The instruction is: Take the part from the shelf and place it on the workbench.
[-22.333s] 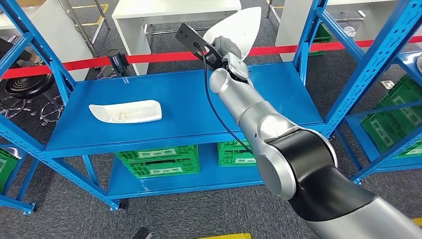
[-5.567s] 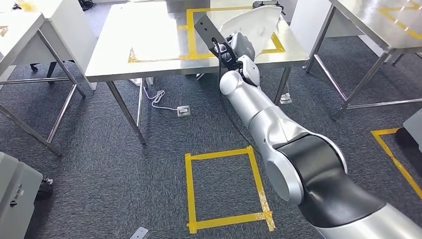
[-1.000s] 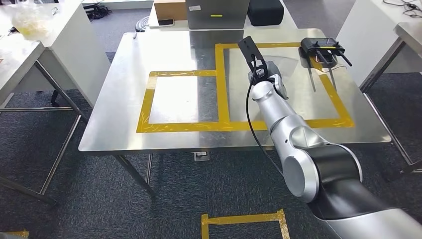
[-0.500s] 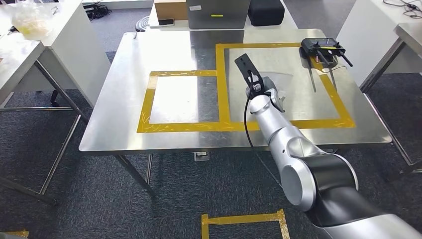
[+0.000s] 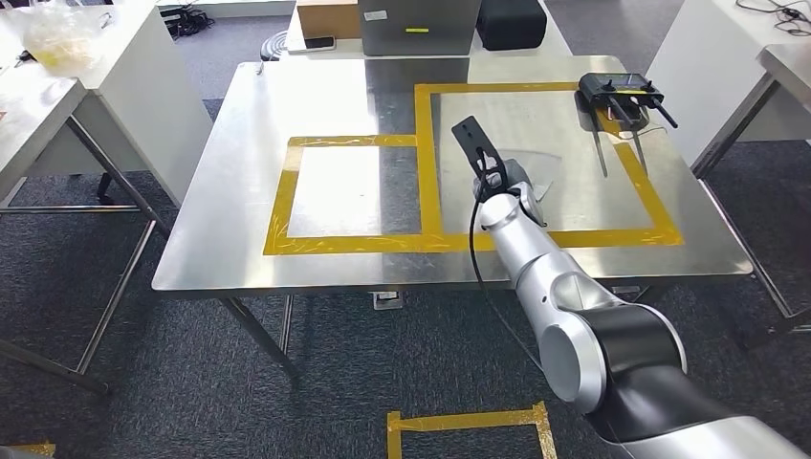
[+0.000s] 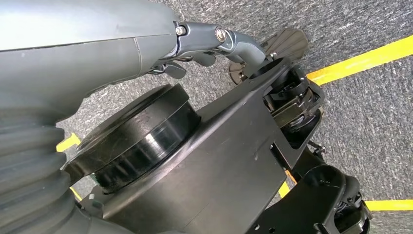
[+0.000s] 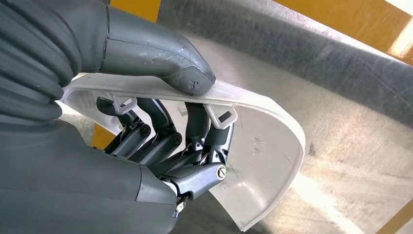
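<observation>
The white curved part [image 5: 539,176] is in my right hand [image 5: 509,180], low over the steel workbench [image 5: 230,244], inside the larger right-hand square of yellow tape [image 5: 660,203]. In the right wrist view the thumb [image 7: 160,53] presses on the part's [image 7: 265,156] outer rim and the dark fingers [image 7: 195,146] curl inside its hollow. The part's lower edge is close to the tabletop [image 7: 350,146]; I cannot tell whether it touches. My left hand [image 6: 87,44] hangs over the carpet, its fingers mostly hidden.
A black remote controller [image 5: 617,93] with antennas lies at the taped square's far right corner. A cardboard box [image 5: 325,17], a grey case [image 5: 418,19] and a black bag [image 5: 510,21] line the bench's far edge. A white table [image 5: 57,105] stands to the left.
Over the last second my right arm has drawn back towards me and lowered the part nearer the tabletop. The view itself has held still.
</observation>
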